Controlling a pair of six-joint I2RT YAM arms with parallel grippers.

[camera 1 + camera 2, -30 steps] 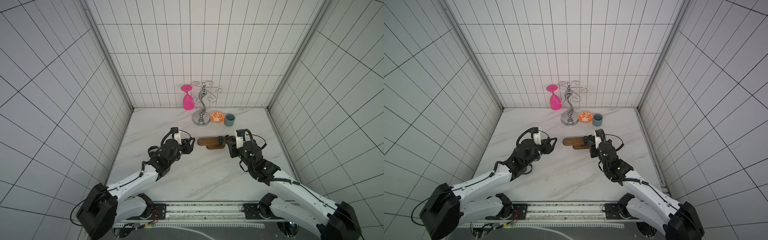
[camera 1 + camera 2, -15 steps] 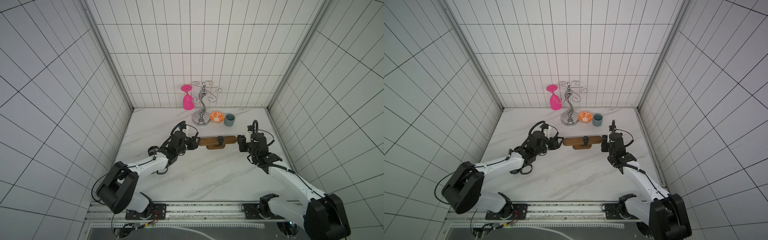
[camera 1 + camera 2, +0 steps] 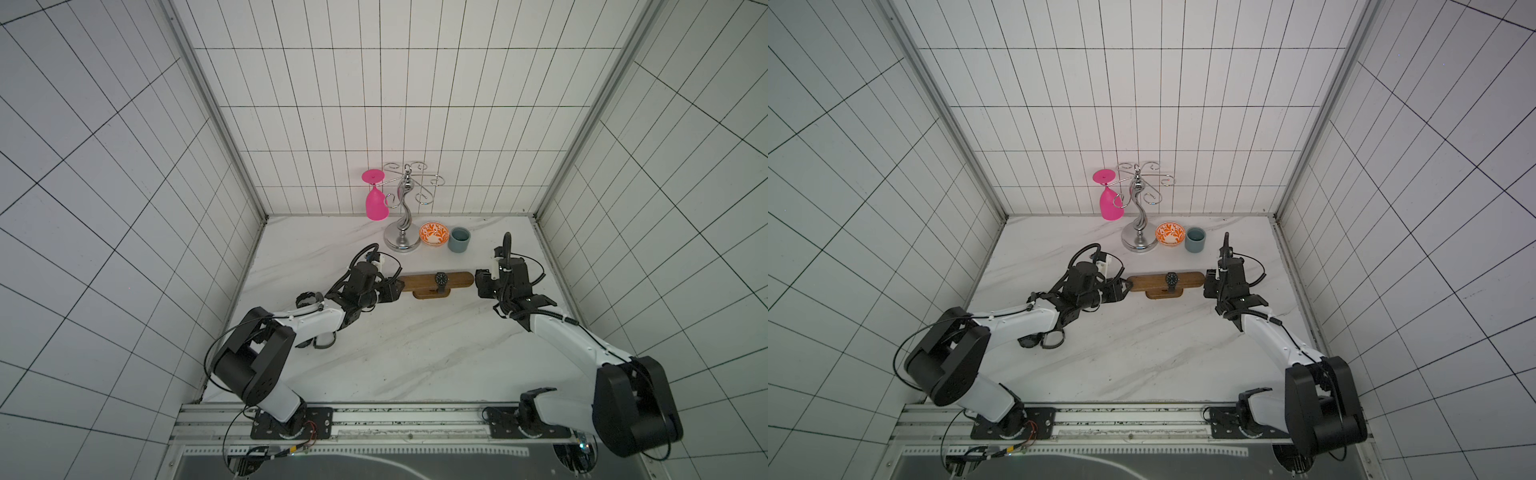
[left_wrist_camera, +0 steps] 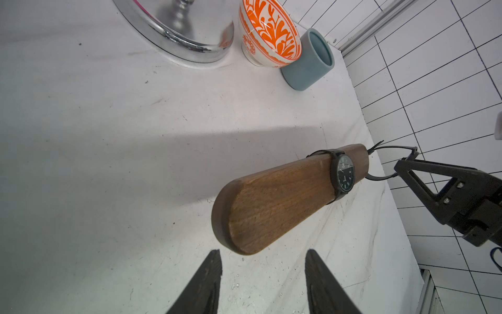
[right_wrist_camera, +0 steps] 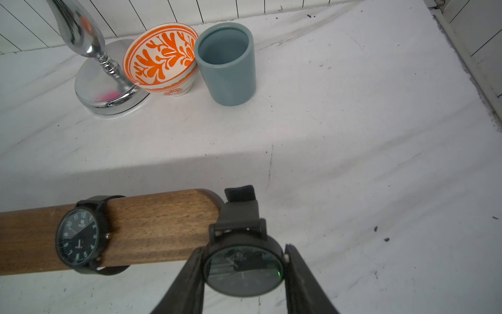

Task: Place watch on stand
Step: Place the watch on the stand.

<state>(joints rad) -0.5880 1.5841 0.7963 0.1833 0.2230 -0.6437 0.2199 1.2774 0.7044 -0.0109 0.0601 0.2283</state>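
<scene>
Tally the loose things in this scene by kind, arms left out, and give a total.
Wooden stand: 1
Watches: at least 4, the strapped watch, the held watch and the others on the table
Chrome rack: 1
Pink glass: 1
Patterned bowl: 1
Blue-grey cup: 1
Total: at least 9

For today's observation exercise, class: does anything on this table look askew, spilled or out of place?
The orange patterned bowl sits flat by the chrome rack's base, with the grey-blue cup right beside it. Nothing looks spilled or broken.
</scene>
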